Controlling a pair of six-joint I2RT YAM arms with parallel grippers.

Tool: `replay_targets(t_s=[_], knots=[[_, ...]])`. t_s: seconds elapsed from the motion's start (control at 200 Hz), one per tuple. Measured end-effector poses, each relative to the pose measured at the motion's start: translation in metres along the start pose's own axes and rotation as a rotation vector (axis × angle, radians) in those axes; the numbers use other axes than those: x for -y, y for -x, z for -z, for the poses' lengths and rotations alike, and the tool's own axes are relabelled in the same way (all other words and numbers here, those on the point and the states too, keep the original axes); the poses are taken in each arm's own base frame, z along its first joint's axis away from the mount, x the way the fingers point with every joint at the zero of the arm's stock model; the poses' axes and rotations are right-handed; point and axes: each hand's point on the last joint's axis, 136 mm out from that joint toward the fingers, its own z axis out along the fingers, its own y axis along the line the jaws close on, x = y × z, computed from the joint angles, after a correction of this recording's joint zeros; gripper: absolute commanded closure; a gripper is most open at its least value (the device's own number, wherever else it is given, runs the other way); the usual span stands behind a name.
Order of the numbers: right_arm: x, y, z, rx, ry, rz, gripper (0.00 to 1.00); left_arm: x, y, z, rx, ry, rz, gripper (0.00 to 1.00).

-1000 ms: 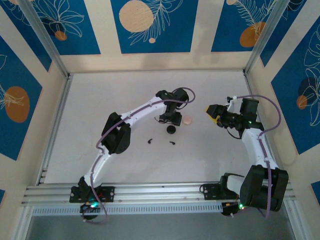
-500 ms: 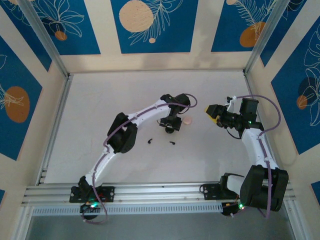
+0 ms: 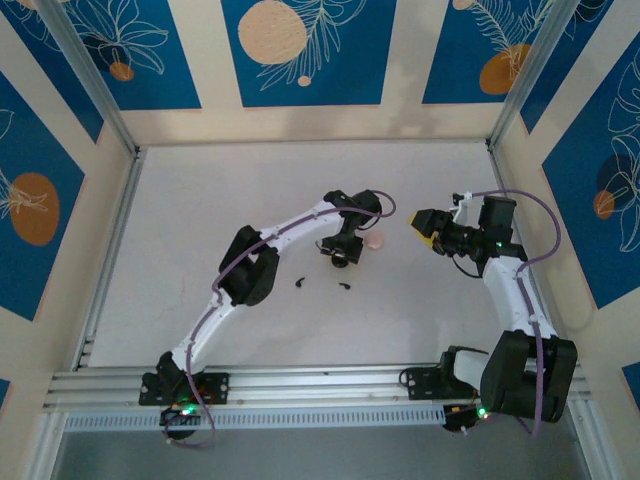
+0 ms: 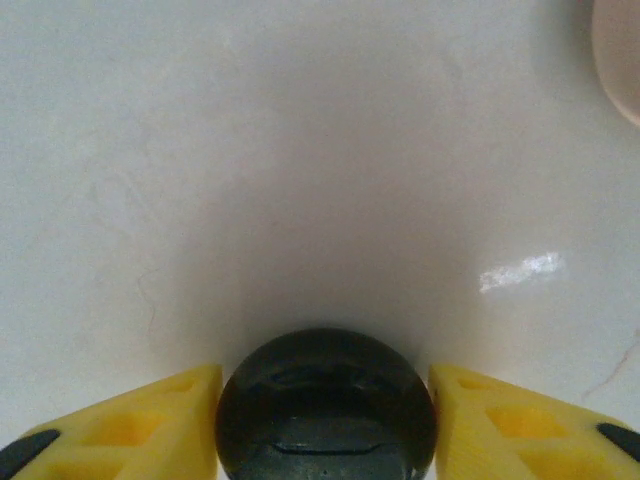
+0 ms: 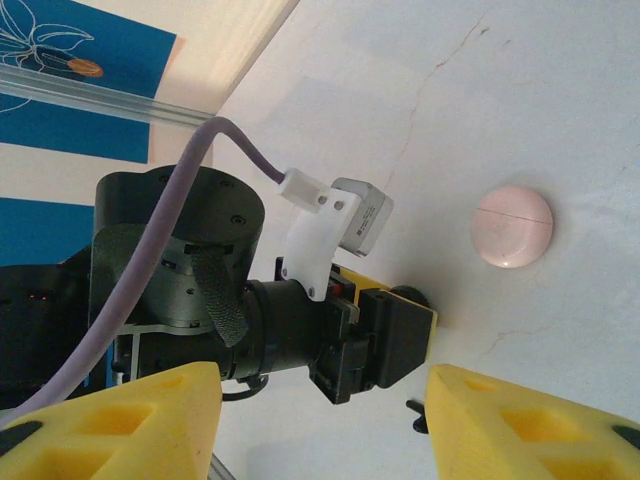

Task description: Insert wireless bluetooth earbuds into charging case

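Black puck (image 4: 325, 410) sits on the white surface (image 4: 300, 150) between the yellow fingers (image 4: 130, 435) of my left end effector (image 4: 323, 378). They are closed against both its sides, with no gap I can see. A pink puck (image 3: 374, 241) lies just beyond it to the right. The left earbud (image 3: 300, 283) and right earbud (image 3: 344, 286) lie loose on the surface, near that end effector on the side toward the bases and apart from each other. My right end effector (image 5: 325, 430) hangs over the right side, fingers wide apart, holding nothing.
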Motion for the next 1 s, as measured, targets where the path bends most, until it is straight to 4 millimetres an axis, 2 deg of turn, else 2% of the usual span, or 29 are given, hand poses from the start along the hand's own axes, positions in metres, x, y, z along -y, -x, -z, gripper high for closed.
replay_targets(t_s=[0.115, 0.4, 0.675, 0.835, 1.0], knots=[[0.0, 0.0, 0.0, 0.0, 0.0, 0.0, 0.44, 0.002, -0.001, 0.0, -0.002, 0.0, -0.019, 0.47], [-0.003, -0.003, 0.002, -0.002, 0.001, 0.001, 0.44, 0.005, -0.005, -0.001, -0.009, 0.001, -0.049, 0.46], [-0.004, -0.005, 0.002, -0.007, 0.002, 0.002, 0.44, 0.005, -0.005, 0.0, -0.007, -0.001, -0.087, 0.54], [-0.003, -0.007, 0.002, -0.014, -0.003, -0.004, 0.44, 0.002, -0.008, 0.003, 0.005, 0.004, -0.198, 0.59], [-0.002, -0.01, 0.002, -0.03, -0.004, -0.008, 0.44, -0.005, -0.031, 0.014, 0.026, -0.039, -0.402, 0.59]])
